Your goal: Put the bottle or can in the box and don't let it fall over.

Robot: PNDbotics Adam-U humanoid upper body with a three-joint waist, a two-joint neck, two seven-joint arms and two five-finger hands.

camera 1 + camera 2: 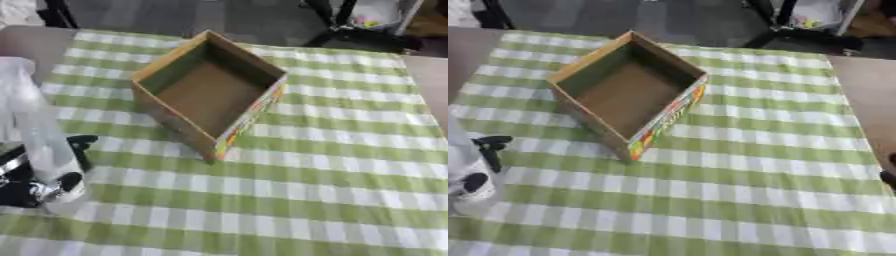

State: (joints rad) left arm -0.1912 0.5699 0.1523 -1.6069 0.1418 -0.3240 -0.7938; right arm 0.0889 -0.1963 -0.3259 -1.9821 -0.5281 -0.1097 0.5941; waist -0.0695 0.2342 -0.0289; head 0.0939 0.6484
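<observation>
One clear plastic bottle [39, 135] stands upright at the surface's left edge, the left hand [35, 175] curled around its base. Well apart sits the open cardboard box [210, 92] on green checked cloth [332, 175], nothing between.

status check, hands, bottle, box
Left hand shut on clear bottle, upright, at left edge. Box empty, path open. Right hand barely in view.

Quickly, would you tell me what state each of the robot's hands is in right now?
Left hand: curled round the clear bottle, left of the box.
Right hand: only a dark sliver at the right edge; cannot tell.
</observation>
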